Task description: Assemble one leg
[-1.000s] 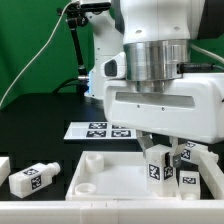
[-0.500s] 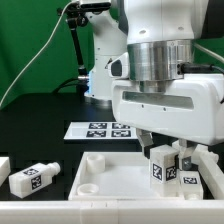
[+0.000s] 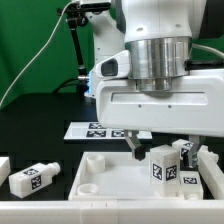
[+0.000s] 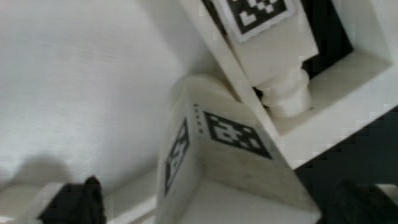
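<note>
A white leg (image 3: 160, 166) with black-and-white tags stands upright at the right side of the large white tray-like piece (image 3: 95, 176). My gripper (image 3: 160, 150) hangs right above it, with one dark finger (image 3: 137, 148) on the side toward the exterior view's left. In the wrist view the leg (image 4: 222, 140) sits between my two dark fingers (image 4: 71, 200), with gaps on both sides. The gripper (image 4: 217, 205) is open and holds nothing. A second leg (image 3: 187, 172) leans just beside the first.
Another leg (image 3: 32, 178) lies on the table at the exterior view's left, with one more (image 3: 3, 166) at the edge. The marker board (image 3: 100, 130) lies behind the tray. A tagged leg (image 4: 260, 14) also shows in the wrist view.
The fingers have spread apart and let go of the upright leg. The gripper body has not shifted sideways. The leg stays standing.
</note>
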`<state>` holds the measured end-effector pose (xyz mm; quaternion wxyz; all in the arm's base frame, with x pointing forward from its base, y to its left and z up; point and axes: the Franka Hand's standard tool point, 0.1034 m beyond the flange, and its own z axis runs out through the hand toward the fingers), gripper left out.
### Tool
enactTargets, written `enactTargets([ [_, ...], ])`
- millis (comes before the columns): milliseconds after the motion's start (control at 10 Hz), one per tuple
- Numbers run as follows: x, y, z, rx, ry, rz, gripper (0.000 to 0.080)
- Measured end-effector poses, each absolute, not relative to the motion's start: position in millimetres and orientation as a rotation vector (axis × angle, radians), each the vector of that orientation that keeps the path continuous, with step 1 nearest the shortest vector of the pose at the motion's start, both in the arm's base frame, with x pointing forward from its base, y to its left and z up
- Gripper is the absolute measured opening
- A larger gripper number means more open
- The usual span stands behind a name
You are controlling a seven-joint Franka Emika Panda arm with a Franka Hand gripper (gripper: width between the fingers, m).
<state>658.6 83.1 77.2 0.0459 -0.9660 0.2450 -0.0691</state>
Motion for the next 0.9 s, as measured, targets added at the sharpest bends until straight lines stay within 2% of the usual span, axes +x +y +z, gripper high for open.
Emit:
enactTargets([
  [300,658.6,81.2,77.8,-3.062,0.196,-0.245,0.0648],
  [900,655.5,94.7,80.9,-3.092,-0.317,-0.285,0.0648],
])
